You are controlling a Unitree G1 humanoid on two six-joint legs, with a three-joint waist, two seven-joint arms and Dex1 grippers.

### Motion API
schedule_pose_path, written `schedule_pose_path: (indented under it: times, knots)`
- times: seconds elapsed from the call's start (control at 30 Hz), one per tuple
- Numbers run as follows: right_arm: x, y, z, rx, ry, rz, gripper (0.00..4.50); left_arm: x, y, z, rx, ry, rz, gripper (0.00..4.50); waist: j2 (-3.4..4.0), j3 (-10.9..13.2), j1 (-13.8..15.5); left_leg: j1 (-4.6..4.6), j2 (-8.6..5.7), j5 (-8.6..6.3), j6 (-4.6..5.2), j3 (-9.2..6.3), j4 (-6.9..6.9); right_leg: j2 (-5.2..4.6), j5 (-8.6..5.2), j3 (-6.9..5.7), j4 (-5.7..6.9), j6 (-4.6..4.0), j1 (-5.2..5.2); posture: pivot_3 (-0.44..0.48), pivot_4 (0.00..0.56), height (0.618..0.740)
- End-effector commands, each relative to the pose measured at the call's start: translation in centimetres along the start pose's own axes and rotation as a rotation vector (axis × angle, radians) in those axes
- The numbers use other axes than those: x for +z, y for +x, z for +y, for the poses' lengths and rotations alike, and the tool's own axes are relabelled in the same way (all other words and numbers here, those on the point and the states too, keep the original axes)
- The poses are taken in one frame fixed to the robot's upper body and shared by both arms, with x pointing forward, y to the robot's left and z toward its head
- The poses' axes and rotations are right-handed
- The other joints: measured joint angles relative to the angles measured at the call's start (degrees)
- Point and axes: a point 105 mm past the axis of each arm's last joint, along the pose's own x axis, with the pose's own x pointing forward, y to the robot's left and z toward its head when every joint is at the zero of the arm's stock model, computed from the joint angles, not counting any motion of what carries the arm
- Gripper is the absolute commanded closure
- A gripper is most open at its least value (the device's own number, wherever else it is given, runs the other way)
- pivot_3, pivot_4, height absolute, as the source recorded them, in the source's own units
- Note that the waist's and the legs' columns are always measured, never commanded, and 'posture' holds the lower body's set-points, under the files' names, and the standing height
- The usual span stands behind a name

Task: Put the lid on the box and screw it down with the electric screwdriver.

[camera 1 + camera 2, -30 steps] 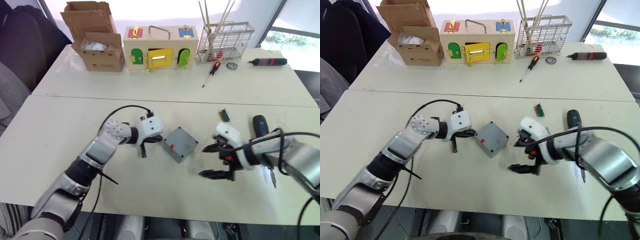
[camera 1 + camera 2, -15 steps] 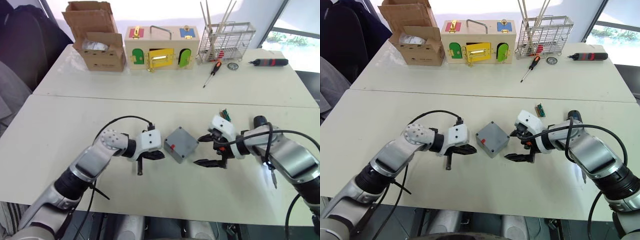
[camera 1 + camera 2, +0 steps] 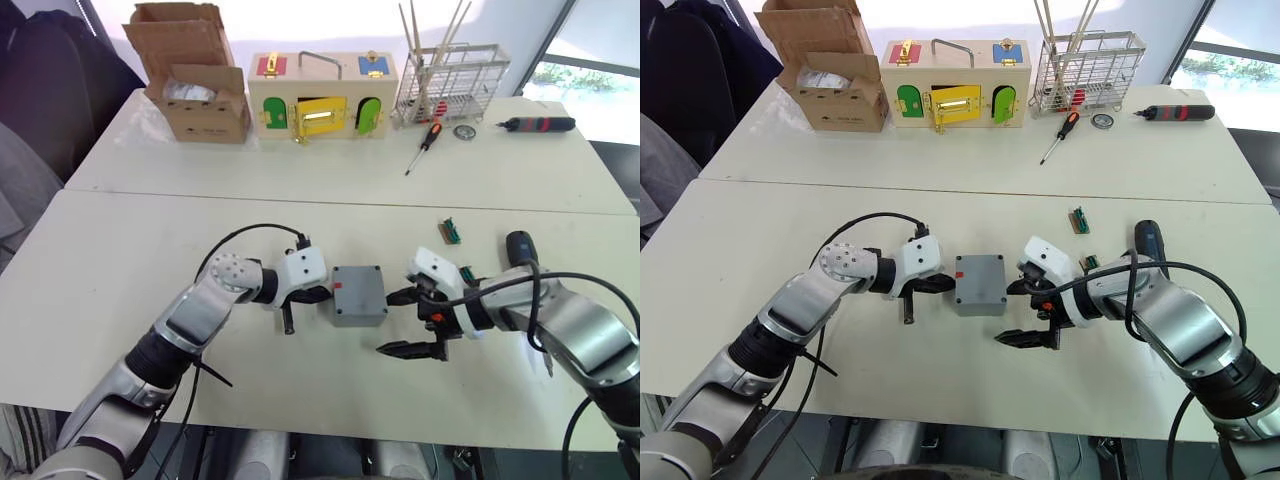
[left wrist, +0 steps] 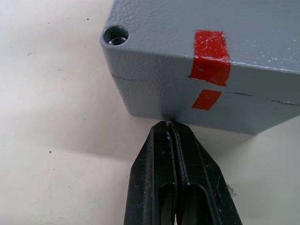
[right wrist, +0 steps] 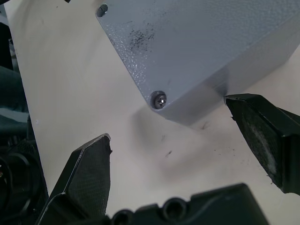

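**Grey box flanked by two grippers at bench centre**

The small grey plastic box (image 3: 359, 294), lid seam faint, sits mid-bench (image 3: 120, 270). The left gripper (image 4: 169, 125), fingers pressed together, touches its red-marked side; the right gripper (image 3: 404, 322) gapes wide beside it. The thick black electric screwdriver (image 3: 521, 248) lies partly hidden behind the right arm.

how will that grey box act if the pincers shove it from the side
The grey box sits flat on the smooth table, so it would likely slide, not tip. Pushed off-centre, it would probably spin. Its rigid-looking plastic walls should not flex against the shut left pincer.
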Motion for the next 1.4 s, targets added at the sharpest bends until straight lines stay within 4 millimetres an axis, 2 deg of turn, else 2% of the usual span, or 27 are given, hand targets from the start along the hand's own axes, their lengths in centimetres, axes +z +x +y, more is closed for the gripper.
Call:
schedule_pose_path:
  times: [0.03, 0.23, 0.37, 0.5, 0.6, 0.73, 0.83, 0.93, 1.03, 1.13, 1.4]
  knots:
    - [1.1, -0.1, 0.5, -0.001, -0.047, -0.037, 0.04, 1.0, -0.3, 0.4, 0.017, 0.036, -0.030, 4.50, 0.00, 0.00, 0.00, 0.00, 0.00, 0.00, 0.00, 0.00, 0.00, 0.00, 0.00, 0.00, 0.00, 0.00, 0.00, 0.000, 0.150, 0.735]
    - [0.9, -0.3, 0.2, -0.018, -0.048, -0.027, 0.04, 1.0, -0.4, 0.5, 0.023, 0.037, -0.031, 4.50, 0.00, 0.00, 0.02, 0.00, 0.00, 0.00, 0.00, 0.00, 0.00, 0.00, 0.00, 0.00, 0.00, 0.00, 0.00, 0.000, 0.150, 0.735]
    - [0.6, -1.7, -0.8, -0.093, -0.024, -0.012, 0.04, 0.7, -1.2, 1.0, 0.053, 0.048, -0.017, 4.50, 0.00, 0.00, 0.03, 0.00, -0.01, 0.00, 0.00, 0.00, 0.00, 0.00, 0.00, 0.00, 0.00, 0.00, 0.00, 0.000, 0.150, 0.735]
    - [0.6, -4.4, -1.1, -0.160, 0.032, -0.034, 0.04, 1.0, -2.5, 1.3, 0.066, 0.057, -0.026, 4.50, 0.00, 0.00, 0.06, 0.00, -0.01, 0.00, 0.00, 0.00, 0.00, 0.00, 0.00, 0.00, 0.00, 0.00, 0.00, 0.000, 0.150, 0.735]
    - [1.2, -7.6, -2.2, -0.285, 0.073, -0.110, 0.04, 2.0, -4.2, 1.5, 0.054, 0.070, -0.048, 4.50, 0.00, 0.00, 0.04, 0.00, 0.00, 0.00, 0.01, -0.01, -0.01, 0.00, 0.00, 0.00, 0.00, 0.00, 0.01, 0.000, 0.150, 0.735]
    - [1.4, -11.9, -4.3, -0.486, 0.172, -0.292, 0.04, 5.2, -6.3, 1.1, 0.008, 0.039, -0.189, 4.50, 0.00, 0.00, 0.13, -0.01, 0.00, 0.00, 0.00, -0.02, -0.01, -0.01, 0.00, 0.01, 0.00, 0.00, 0.03, 0.000, 0.150, 0.735]
    - [0.2, -13.2, -6.0, -0.605, 0.296, -0.363, 0.04, 7.0, -6.8, 0.2, -0.051, 0.001, -0.280, 4.50, -0.07, -0.04, 0.03, 0.02, 0.00, 0.00, 0.00, -0.04, 0.00, 0.00, 0.00, 0.01, 0.00, 0.00, 0.08, 0.000, 0.150, 0.735]
    - [-1.5, -13.0, -6.2, -0.655, 0.338, -0.390, 0.04, 7.8, -6.3, -1.3, -0.123, -0.022, -0.320, 4.50, -0.06, -0.05, 0.06, 0.03, 0.00, 0.00, 0.00, -0.03, -0.02, -0.01, 0.00, 0.02, 0.01, 0.00, 0.07, 0.000, 0.150, 0.735]
    - [-3.3, -11.9, -6.1, -0.695, 0.322, -0.344, 0.04, 7.7, -5.4, -1.7, -0.127, -0.028, -0.316, 4.50, -0.05, -0.05, 0.01, 0.03, 0.00, 0.00, 0.00, -0.07, -0.05, 0.01, 0.00, 0.02, 0.05, 0.00, 0.06, 0.000, 0.150, 0.735]
    - [-4.8, -10.8, -6.2, -0.736, 0.330, -0.346, 0.67, 7.8, -4.6, -2.0, -0.134, -0.034, -0.320, 4.50, -0.05, -0.05, -0.08, 0.05, -0.01, 0.01, -0.02, 0.02, 0.00, 0.01, 0.00, 0.06, 0.05, 0.00, 0.08, 0.000, 0.150, 0.735]
    - [-7.3, -9.3, -7.0, -0.794, 0.371, -0.354, 0.67, 7.1, -4.2, -2.4, -0.134, -0.059, -0.306, 4.50, -0.04, -0.06, -0.04, 0.09, 0.00, 0.02, -0.03, 0.02, -0.02, 0.02, 0.00, 0.08, 0.04, 0.01, 0.08, 0.000, 0.150, 0.735]
